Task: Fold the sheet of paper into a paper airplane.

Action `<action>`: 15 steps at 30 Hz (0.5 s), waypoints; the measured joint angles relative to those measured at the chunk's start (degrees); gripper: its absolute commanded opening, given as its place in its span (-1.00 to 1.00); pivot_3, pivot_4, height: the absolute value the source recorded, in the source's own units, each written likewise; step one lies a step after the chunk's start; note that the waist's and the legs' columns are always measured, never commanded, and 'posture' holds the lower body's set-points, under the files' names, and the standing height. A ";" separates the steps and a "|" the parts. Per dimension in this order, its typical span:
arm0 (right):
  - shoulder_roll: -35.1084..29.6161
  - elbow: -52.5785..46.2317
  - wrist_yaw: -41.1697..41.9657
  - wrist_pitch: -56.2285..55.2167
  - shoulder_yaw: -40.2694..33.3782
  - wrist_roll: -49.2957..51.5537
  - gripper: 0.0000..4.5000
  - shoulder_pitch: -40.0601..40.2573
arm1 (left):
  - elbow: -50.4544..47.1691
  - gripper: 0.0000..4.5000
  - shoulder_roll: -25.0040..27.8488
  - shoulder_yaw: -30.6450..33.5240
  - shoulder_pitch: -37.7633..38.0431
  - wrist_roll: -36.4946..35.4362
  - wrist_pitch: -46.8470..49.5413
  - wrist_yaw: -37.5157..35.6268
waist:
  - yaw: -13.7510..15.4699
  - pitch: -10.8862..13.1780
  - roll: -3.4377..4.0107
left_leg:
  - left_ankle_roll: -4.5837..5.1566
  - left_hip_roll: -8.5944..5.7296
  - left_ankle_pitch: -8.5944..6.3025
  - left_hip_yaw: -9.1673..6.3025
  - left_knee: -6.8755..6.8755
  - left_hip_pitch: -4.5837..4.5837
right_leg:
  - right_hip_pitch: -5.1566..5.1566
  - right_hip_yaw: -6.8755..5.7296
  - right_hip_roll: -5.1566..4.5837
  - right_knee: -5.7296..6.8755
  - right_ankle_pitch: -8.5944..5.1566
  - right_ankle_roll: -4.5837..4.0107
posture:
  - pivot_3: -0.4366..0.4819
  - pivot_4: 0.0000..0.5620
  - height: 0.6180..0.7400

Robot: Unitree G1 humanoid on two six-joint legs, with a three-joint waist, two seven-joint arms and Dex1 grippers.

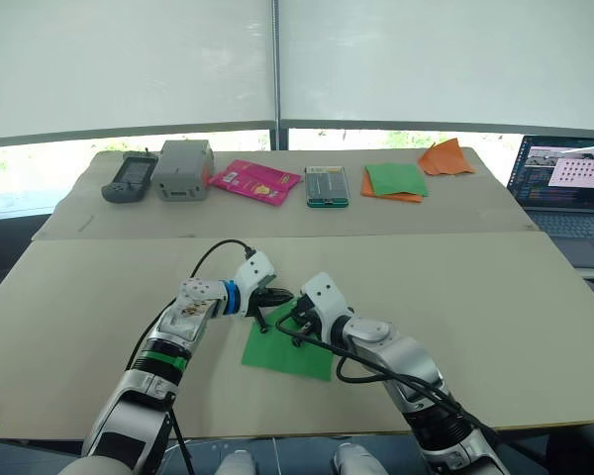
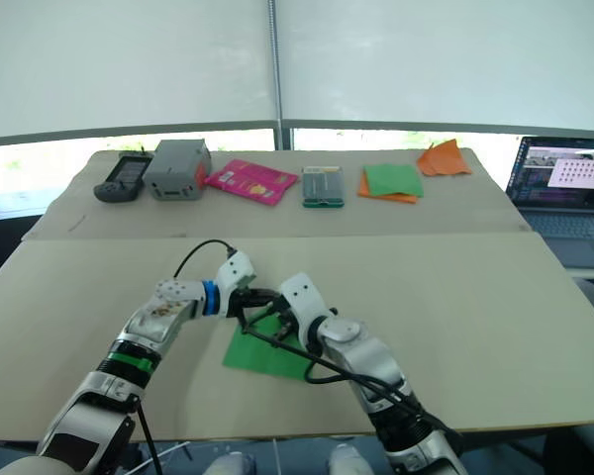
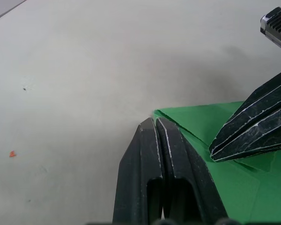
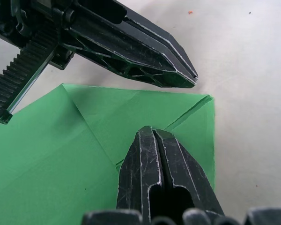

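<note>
The bright green sheet of paper lies flat on the near table, one far corner folded over into a triangular flap. Both grippers meet at its far edge. My left gripper is shut, with its tip at the paper's far corner, held a little above the table. My right gripper is also shut, its tip resting on the folded flap close to the crease. From the head, the left gripper sits just beyond the right gripper. No paper is between either pair of fingers.
On the far table stand a dark handheld controller, a grey box, a pink packet, a small green-edged case, a green-and-orange stack of sheets and an orange pointed paper piece. A laptop sits at the right.
</note>
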 measured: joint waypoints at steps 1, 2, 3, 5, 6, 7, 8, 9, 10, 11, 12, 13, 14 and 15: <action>-0.01 -0.02 0.00 0.00 0.00 0.00 -1.00 0.01 | 0.15 -0.97 -0.41 -0.12 0.00 0.14 -0.02 0.03 | 0.00 0.00 0.00 | 0.00 0.00 0.00 0.00 0.00 0.00 | 0.00 0.00 0.00 0.00 -0.01 -0.02 | -0.05 -0.47 1.00; -0.02 -0.04 0.00 0.00 0.00 0.00 -1.00 0.02 | 0.23 -0.97 -0.87 -0.28 0.00 0.27 -0.02 0.05 | 0.01 0.00 0.00 | 0.00 0.00 0.00 0.00 0.00 0.00 | 0.00 0.00 0.00 0.00 -0.01 -0.02 | -0.05 -0.47 1.00; -0.02 -0.07 -0.01 0.00 0.01 0.00 -1.00 0.04 | 0.28 -0.97 -1.31 -0.50 0.00 0.58 -0.02 0.07 | 0.00 0.00 0.00 | 0.00 0.00 0.00 0.00 0.00 -0.01 | 0.00 0.00 0.00 0.00 -0.01 -0.02 | -0.05 -0.47 1.00; -0.02 -0.09 -0.04 0.00 0.05 0.00 -1.00 0.05 | 0.93 -0.97 -1.86 -0.94 -0.01 0.88 -0.37 0.18 | -0.02 0.00 0.00 | 0.00 0.00 0.00 0.00 0.00 0.00 | 0.00 0.00 0.00 0.00 -0.01 -0.02 | -0.05 -0.47 1.00; -0.02 -0.15 -0.06 0.00 0.06 0.00 -1.00 0.08 | 1.26 -0.97 -1.86 -1.07 -0.02 1.02 -1.00 0.23 | -0.02 0.00 0.00 | 0.00 0.00 0.00 0.00 0.00 -0.02 | 0.00 0.00 0.00 0.01 -0.01 -0.02 | -0.05 -0.47 1.00; -0.02 -0.18 -0.12 0.00 0.05 0.00 -1.00 0.13 | 1.51 -0.97 -1.86 -1.07 -0.07 1.15 -1.37 0.25 | -0.01 0.00 0.00 | 0.00 0.00 0.00 0.00 0.00 -0.01 | 0.01 0.00 0.00 0.01 -0.01 -0.02 | -0.05 -0.47 1.00; -0.02 -0.23 -0.21 0.00 0.05 0.00 -1.00 0.20 | 1.77 -0.97 -1.86 -1.08 -0.17 1.28 -1.62 0.25 | 0.02 0.00 0.00 | 0.00 0.00 0.00 0.00 0.00 0.00 | 0.00 0.00 0.00 0.00 -0.01 -0.02 | -0.05 -0.47 1.00; -0.02 -0.28 -0.30 0.00 0.05 0.00 -1.00 0.25 | 2.11 -0.97 -1.84 -1.11 -0.28 1.42 -2.02 0.27 | 0.03 0.00 0.00 | 0.00 0.00 0.00 0.00 0.00 0.00 | 0.01 0.00 0.00 -0.02 -0.01 -0.02 | -0.05 -0.47 1.00; -0.02 -0.36 -0.41 0.00 0.04 0.00 -1.00 0.33 | 2.35 -0.97 -1.80 -1.24 -0.34 1.79 -2.38 0.29 | 0.05 0.00 0.00 | 0.00 0.00 0.00 0.00 0.00 0.00 | 0.01 0.00 0.00 -0.03 -0.02 -0.03 | -0.05 -0.47 1.00; -0.02 -0.42 -0.54 0.02 0.04 0.00 -1.00 0.38 | 2.64 -0.97 -1.79 -1.42 -0.52 2.08 -2.75 0.29 | 0.10 -0.01 -0.01 | 0.00 0.00 0.00 0.00 0.00 0.01 | 0.02 0.00 0.00 -0.02 -0.02 -0.04 | -0.05 -0.47 1.00; -0.02 -0.47 -0.63 0.03 0.03 0.00 -1.00 0.39 | 2.82 -0.97 -1.77 -1.58 -0.69 2.27 -3.00 0.30 | 0.14 -0.01 -0.01 | 0.00 0.00 0.00 -0.01 0.00 0.01 | 0.01 0.00 0.00 -0.02 -0.04 -0.06 | -0.05 -0.47 1.00; -0.02 -0.56 -0.77 0.04 0.02 0.00 -1.00 0.35 | 3.26 -0.97 -1.70 -1.91 -1.04 2.80 -3.47 0.38 | 0.20 -0.01 -0.01 | 0.00 0.00 0.00 -0.01 0.00 0.01 | 0.01 0.00 0.00 -0.02 -0.05 -0.09 | -0.05 -0.47 1.00; -0.02 -0.67 -0.86 0.07 0.02 0.00 -1.00 0.30 | 3.57 -0.97 -1.61 -2.13 -1.33 3.20 -3.68 0.54 | 0.20 -0.01 -0.01 | 0.00 0.00 0.00 -0.01 0.00 0.02 | 0.02 0.00 0.00 -0.03 -0.07 -0.12 | -0.05 -0.47 1.00; -0.01 -0.74 -0.93 0.08 0.02 0.01 -1.00 0.28 | 3.87 -0.97 -1.53 -2.23 -1.57 3.41 -3.76 0.69 | 0.18 -0.04 -0.01 | 0.00 0.00 0.00 -0.01 0.00 0.04 | 0.03 0.00 0.00 -0.03 -0.09 -0.16 | -0.05 -0.47 1.00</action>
